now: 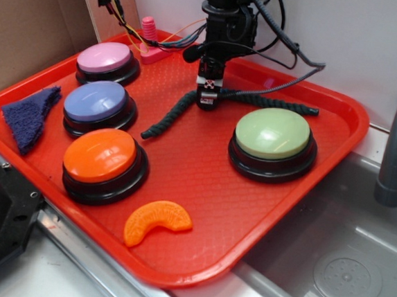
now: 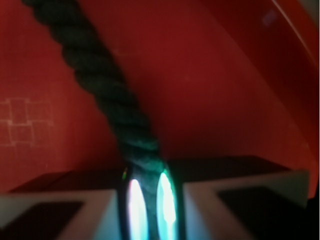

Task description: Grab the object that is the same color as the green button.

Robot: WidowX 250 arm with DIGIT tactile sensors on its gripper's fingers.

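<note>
**Tray inventory: rope pinched, lift pending**

We list the contents of the red tray (image 1: 339, 126) as they lie.

- Green button (image 1: 273, 133): pale domed cap on a black base, on the right half of the tray, toward the far edge. It sets the colour we must match.
- Green rope (image 1: 170, 115): dark, twisted, flexible. It lies across the far half of the tray, one end pointing toward the blue button (image 1: 95, 101), the other running behind the green button toward the tray's right edge.
- Gripper (image 1: 207, 102): down at the rope's middle, close to the tray floor. In the wrist view we see the rope (image 2: 107, 95) running straight into the narrow gap between the fingertips (image 2: 134, 210), squeezed there, so we judge the claw clamped on the rope.
- Pink button (image 1: 105, 57): near the far left corner.
- Orange button (image 1: 100, 155): near the tray's front edge, left side.
- Orange slice toy (image 1: 157, 221): at the front edge, untouched.
- Blue cloth scrap (image 1: 33, 117): against the left edge.

Step in hand: the grasp itself, which looks made. Both ends of the rope rest on the tray, so nothing is raised yet.

Next move, in our judgement: a straight lift with the pinch kept firm. The rope is limp; its ends will sag and drag, and one trails close behind the green button, so the rise should be slow enough to avoid snagging.
</note>
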